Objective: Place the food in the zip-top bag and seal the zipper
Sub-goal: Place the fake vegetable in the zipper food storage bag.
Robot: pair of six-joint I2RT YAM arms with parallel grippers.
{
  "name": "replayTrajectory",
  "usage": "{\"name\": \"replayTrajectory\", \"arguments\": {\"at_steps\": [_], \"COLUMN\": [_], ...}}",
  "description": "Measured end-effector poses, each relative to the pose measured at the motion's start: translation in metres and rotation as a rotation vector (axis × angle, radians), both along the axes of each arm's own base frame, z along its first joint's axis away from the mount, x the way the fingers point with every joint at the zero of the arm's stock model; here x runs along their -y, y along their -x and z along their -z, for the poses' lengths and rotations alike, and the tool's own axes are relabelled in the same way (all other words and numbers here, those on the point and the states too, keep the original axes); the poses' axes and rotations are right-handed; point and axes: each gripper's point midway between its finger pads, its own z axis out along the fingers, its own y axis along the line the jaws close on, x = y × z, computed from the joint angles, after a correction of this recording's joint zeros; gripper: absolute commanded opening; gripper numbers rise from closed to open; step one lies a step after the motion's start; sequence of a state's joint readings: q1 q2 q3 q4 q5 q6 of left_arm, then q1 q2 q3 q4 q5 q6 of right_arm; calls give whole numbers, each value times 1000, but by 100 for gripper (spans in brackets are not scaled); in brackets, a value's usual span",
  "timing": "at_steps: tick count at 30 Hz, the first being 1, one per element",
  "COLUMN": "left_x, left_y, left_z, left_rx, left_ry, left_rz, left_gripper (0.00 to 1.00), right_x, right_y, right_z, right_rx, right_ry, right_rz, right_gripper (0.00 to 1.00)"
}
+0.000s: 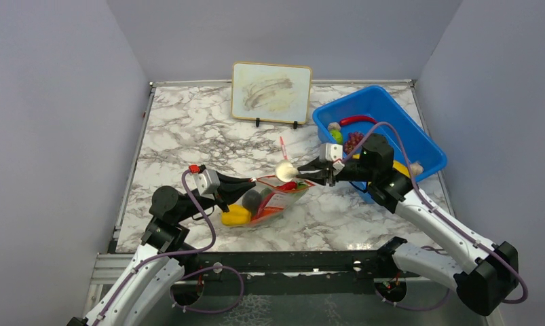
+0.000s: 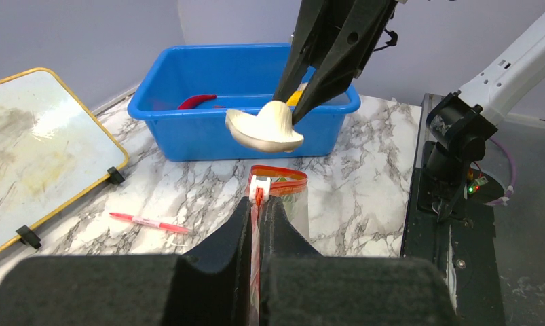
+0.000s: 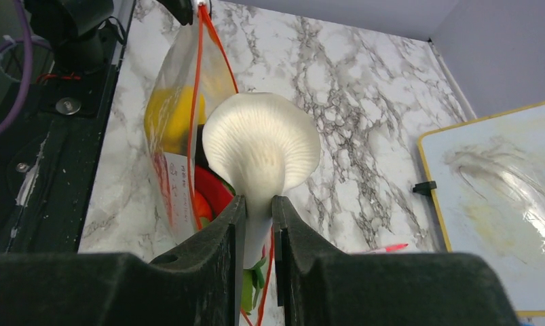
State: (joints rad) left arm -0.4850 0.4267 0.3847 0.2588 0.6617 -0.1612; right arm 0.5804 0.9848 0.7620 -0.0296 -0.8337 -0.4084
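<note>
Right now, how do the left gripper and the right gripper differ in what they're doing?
The left gripper pinches the zip-top bag by its red-orange zipper; the right gripper clamps the white mushroom by its stem. The left gripper's fingers nearly meet; the right gripper's stand a stem's width apart. The bag sags onto the table; the mushroom hangs in the air near its mouth. Both are shut on something.

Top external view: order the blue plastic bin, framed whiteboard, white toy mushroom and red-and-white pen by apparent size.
Blue plastic bin
Framed whiteboard
White toy mushroom and red-and-white pen: too alike to rank
</note>
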Motion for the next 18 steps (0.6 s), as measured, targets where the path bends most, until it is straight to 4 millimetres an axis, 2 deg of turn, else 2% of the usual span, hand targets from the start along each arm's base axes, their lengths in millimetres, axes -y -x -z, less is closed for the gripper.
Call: {"name": "replayTrajectory", "arguments": {"at_steps": [18], "left_x": [0], "left_y": [0], "left_z": [0], "left_rx": [0], "left_ry": [-1], "left_rz": [0], "left_gripper": [0], "right_x": [-29], "right_y": [24], "right_z": [37], "right_rx": [-12], "right_ry": [77], "right_rz": [-186], "right_gripper": [19]}}
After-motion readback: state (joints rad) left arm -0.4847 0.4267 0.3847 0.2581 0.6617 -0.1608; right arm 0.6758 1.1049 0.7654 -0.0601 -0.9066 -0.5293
